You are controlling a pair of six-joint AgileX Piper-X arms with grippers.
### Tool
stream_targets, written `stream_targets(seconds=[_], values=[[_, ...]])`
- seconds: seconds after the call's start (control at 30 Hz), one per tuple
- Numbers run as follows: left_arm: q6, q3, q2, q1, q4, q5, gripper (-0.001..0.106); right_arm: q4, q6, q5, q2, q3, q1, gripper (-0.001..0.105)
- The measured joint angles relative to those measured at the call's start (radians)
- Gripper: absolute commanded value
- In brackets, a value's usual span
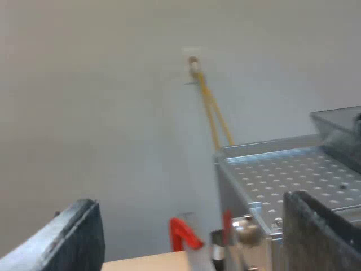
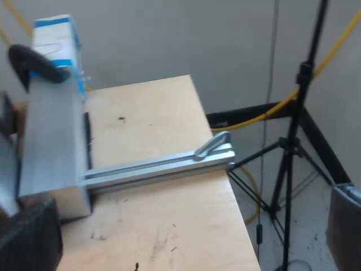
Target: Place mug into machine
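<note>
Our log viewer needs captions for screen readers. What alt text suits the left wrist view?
Left gripper, fingers open, beside the espresso machine near its perforated top. A hopper sits on the machine; a pale wall is behind.

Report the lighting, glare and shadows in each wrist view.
Left wrist view: soft, even light on the pale wall; a sheen on the espresso machine's perforated silver top. Right wrist view: even light on the light wooden table, bright sheen along the silver metal rail, only faint shadows.

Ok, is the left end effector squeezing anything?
No, the left end effector has its black fingers wide apart, with nothing held between them.
</note>
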Motion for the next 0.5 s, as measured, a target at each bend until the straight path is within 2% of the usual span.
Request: stream_targets(seconds=[0.1,0.3,0.5], values=[[0.0,0.0,-0.073,0.001,0.042,-0.028,0.067,0.013,-0.025,-0.006,-0.074,0.0,0.0,0.097],[0.0,-0.002,-0.188,0.001,0.165,-0.033,0.067,0.061,-0.026,-0.006,-0.231,0.0,0.0,0.097],[0.001,-0.003,-0.198,0.001,0.285,-0.034,0.067,0.106,-0.026,-0.006,-0.358,0.0,0.0,0.097]])
